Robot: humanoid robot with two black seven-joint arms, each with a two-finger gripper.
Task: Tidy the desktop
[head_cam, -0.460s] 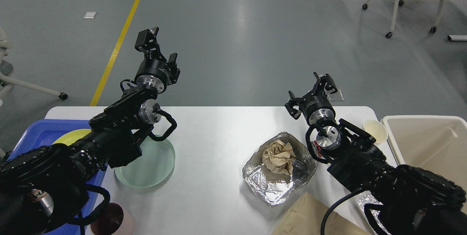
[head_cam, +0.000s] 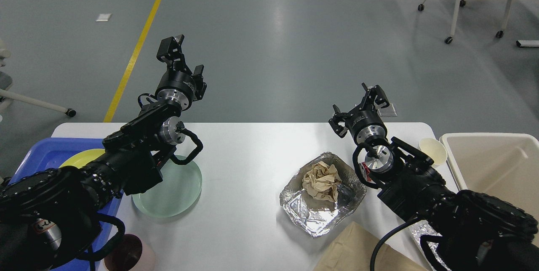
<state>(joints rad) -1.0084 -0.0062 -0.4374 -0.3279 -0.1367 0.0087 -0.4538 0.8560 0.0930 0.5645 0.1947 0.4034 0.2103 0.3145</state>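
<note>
The white desktop (head_cam: 252, 153) fills the lower half of the head view. On it lie a pale green plate (head_cam: 177, 187), a crumpled foil tray (head_cam: 316, 208) holding a wad of brown paper (head_cam: 322, 180), a paper cup (head_cam: 433, 150) on its side, and a brown paper bag (head_cam: 358, 250) at the front edge. My left gripper (head_cam: 183, 58) is open and empty, raised above the far left edge. My right gripper (head_cam: 358, 109) is open and empty, raised over the far right edge, beyond the foil tray.
A blue tray (head_cam: 46, 153) with a yellow plate (head_cam: 80, 158) sits at the left. A cream bin (head_cam: 497, 166) stands at the right. A dark red cup (head_cam: 126, 256) is at the front left. More foil (head_cam: 421, 231) shows under my right arm. Chairs stand on the floor beyond.
</note>
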